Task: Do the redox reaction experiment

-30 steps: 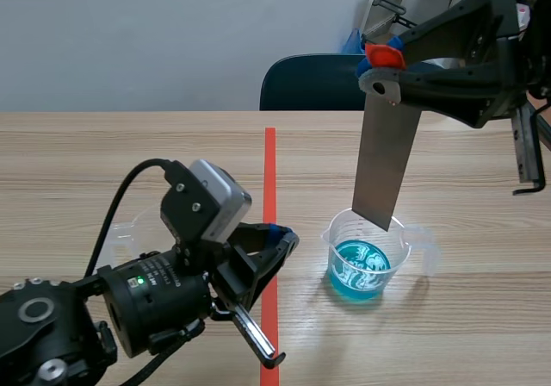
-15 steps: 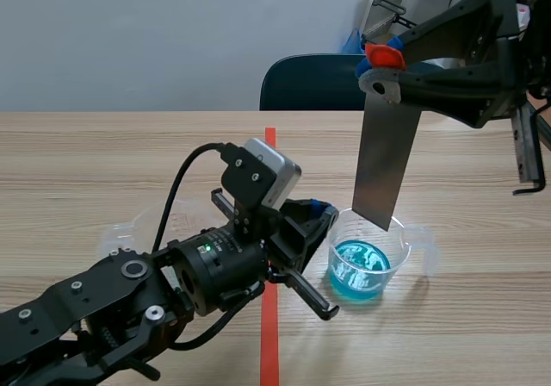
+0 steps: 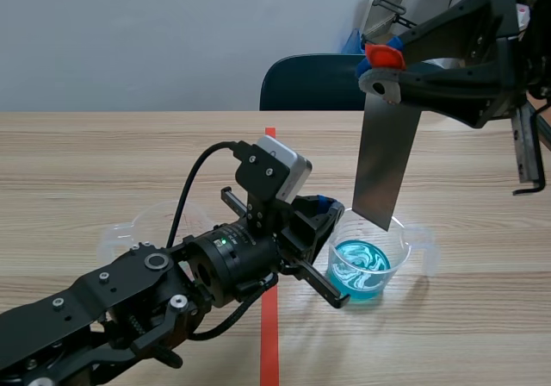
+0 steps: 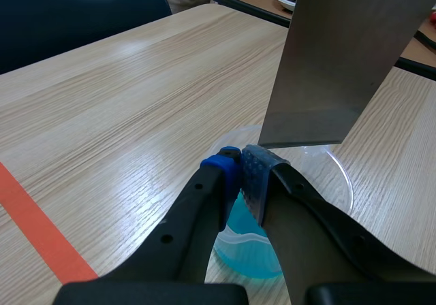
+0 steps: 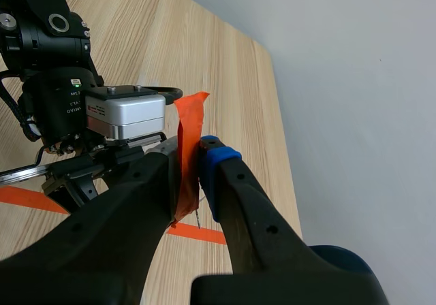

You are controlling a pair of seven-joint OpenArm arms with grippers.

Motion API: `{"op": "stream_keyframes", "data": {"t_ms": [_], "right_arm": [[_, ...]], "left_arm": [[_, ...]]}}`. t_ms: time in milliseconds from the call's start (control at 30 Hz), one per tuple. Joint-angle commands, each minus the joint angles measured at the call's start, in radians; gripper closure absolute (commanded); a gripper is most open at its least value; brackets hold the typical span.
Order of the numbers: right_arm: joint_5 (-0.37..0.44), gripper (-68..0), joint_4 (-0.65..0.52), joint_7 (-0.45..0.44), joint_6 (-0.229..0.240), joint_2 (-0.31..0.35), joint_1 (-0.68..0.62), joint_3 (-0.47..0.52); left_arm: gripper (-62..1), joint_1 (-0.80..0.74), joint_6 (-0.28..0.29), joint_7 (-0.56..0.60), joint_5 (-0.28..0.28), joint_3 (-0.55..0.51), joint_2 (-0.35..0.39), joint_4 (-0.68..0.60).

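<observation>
Right tool [image 3: 381, 65], upper right of frame: clamped on orange-taped top of grey metal plate [image 3: 387, 158]. Plate hangs upright, lower edge over clear beaker [image 3: 405, 239], clear of blue liquid [image 3: 362, 270]. Beaker stands on worktop [image 3: 129, 153], right of centre. Left tool [image 3: 330, 216]: fingers narrow, shut on nothing by beaker's left rim. Orange tape line [image 3: 269, 158] just left of beaker. Dark chair [image 3: 310, 80] behind worktop.

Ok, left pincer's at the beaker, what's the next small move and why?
Probably have the left pincer draw back left and open while the right pincer holds the metal plate still: its lower edge hangs just above the beaker, and the left pincer seems shut on nothing, not holding it.
</observation>
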State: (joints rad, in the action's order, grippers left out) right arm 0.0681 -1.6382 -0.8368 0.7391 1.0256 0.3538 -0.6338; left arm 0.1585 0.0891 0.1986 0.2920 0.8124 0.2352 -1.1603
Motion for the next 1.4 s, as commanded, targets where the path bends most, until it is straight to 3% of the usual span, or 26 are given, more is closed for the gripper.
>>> {"op": "stream_keyframes", "data": {"t_ms": [0, 467, 900, 1167, 1233, 1367], "right_arm": [[0.015, -0.7, -0.012, -0.016, 0.006, 0.016, 0.017, 0.019], [0.015, -0.7, -0.012, -0.016, 0.006, 0.016, 0.017, 0.019], [0.015, -0.7, -0.012, -0.016, 0.006, 0.016, 0.017, 0.019], [0.015, -0.7, -0.012, -0.016, 0.006, 0.016, 0.017, 0.019], [0.015, -0.7, -0.012, -0.016, 0.006, 0.016, 0.017, 0.019], [0.015, -0.7, -0.012, -0.016, 0.006, 0.016, 0.017, 0.019]], "left_arm": [[-2.3, 0.008, 0.001, 0.015, 0.003, 0.003, -0.007, -0.016], [-2.8, -0.059, 0.002, 0.044, 0.011, -0.001, 0.039, -0.049], [-3.4, -0.326, 0.002, 0.037, -0.006, -0.128, 0.200, -0.335], [-18.8, -0.481, 0.001, 0.037, -0.009, -0.199, 0.291, -0.478], [-27.8, -0.513, -0.001, 0.037, -0.016, -0.213, 0.312, -0.502], [-51.7, -0.557, -0.025, 0.040, -0.020, -0.230, 0.337, -0.526]]}}
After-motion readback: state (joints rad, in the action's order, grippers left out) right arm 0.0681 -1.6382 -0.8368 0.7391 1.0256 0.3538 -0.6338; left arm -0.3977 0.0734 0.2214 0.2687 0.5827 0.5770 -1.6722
